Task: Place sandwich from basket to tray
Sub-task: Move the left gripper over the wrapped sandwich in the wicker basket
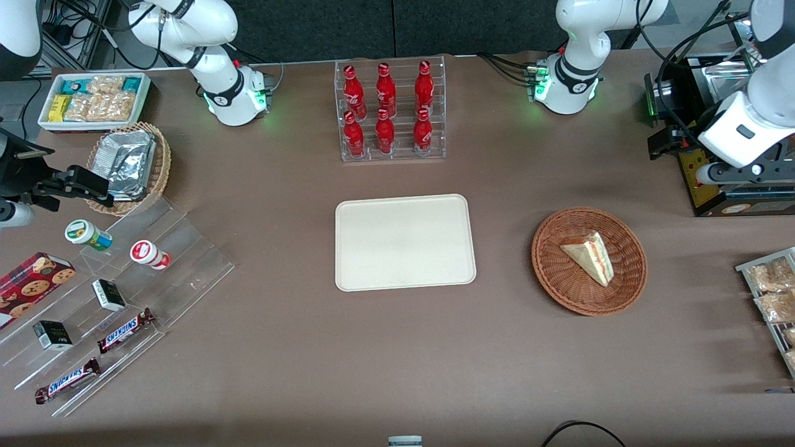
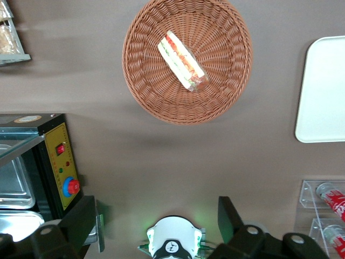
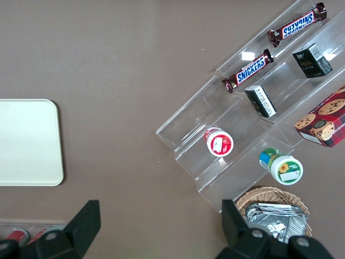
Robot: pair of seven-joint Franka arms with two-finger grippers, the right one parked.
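Observation:
The sandwich [image 1: 590,256], a pale bread wedge with red, yellow and green layers, lies in the reddish-brown wicker basket [image 1: 549,276]. The left wrist view shows the same sandwich [image 2: 182,60] in the basket [image 2: 145,91] from high above. The cream tray [image 1: 404,242] lies flat beside the basket toward the parked arm's end, and its rounded corner [image 2: 323,91] shows in the left wrist view. My gripper [image 2: 161,216] hangs open and holds nothing, well above the table. In the front view the gripper [image 1: 748,169] is over the black appliance, farther from the camera than the basket.
A black appliance with a yellow control panel [image 1: 702,183] stands at the working arm's end. A clear rack of red bottles [image 1: 388,112] stands farther back than the tray. A snack rack [image 1: 773,298] sits beside the basket. Clear steps with snacks [image 1: 112,310] and a foil-packet basket [image 1: 130,164] lie toward the parked arm's end.

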